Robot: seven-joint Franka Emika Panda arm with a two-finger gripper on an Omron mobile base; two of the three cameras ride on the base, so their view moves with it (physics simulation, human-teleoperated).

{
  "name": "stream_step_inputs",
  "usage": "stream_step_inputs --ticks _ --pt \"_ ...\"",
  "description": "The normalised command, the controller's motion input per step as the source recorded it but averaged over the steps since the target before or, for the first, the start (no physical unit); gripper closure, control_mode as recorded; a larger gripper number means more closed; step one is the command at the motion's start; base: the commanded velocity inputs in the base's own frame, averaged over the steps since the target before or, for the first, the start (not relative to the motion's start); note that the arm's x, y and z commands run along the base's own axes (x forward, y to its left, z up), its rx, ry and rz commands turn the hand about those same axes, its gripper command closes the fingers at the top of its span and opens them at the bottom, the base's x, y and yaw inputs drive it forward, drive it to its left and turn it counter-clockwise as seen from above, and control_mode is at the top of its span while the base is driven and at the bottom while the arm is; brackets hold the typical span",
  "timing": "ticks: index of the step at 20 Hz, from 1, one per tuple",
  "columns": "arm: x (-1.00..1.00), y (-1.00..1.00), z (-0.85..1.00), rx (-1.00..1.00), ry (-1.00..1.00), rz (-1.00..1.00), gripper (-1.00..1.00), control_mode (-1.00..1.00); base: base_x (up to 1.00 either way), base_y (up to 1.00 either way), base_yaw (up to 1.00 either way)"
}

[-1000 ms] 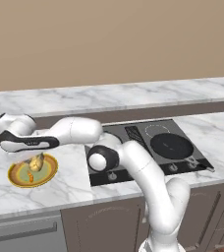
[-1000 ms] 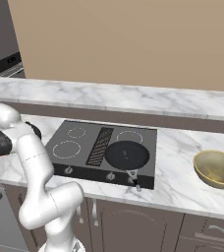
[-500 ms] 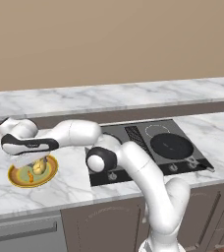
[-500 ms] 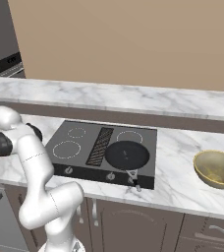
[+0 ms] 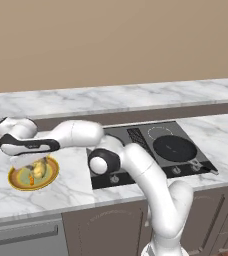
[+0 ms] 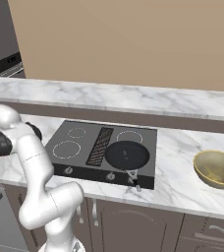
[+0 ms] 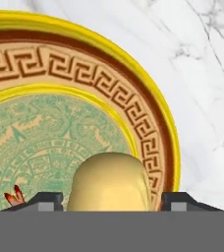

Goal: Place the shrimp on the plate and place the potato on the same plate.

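Hand view: we see our gripper (image 7: 109,199) with its jaws wide apart, the potato (image 7: 109,181) loose between them on the plate (image 7: 133,118). Shrimp (image 7: 14,197) pokes out at 9 o'clock. Marble counter (image 5: 76,187) lies underneath.

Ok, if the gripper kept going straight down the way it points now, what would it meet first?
Most likely the potato, which sits between the fingertips of the gripper and lies on the plate. The jaws stand apart on either side of it. The plate's green centre comes next. Depth is hard to judge.
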Motion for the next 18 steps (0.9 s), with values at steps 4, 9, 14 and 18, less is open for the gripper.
stream_step_inputs --ticks 4,9,14,18 --pt "-0.06 -0.35 0.54 0.21 0.00 0.00 -1.00 -1.00 0.00 0.00 0.00" --pt "-0.30 -0.56 0.53 0.26 -0.01 0.00 -1.00 -1.00 0.00 0.00 0.00" --pt "-0.90 -0.98 0.15 0.23 -0.18 0.00 -1.00 -1.00 0.00 0.00 0.00" --pt "-0.96 -1.00 0.01 0.41 -0.29 0.02 -1.00 -1.00 0.00 0.00 0.00"
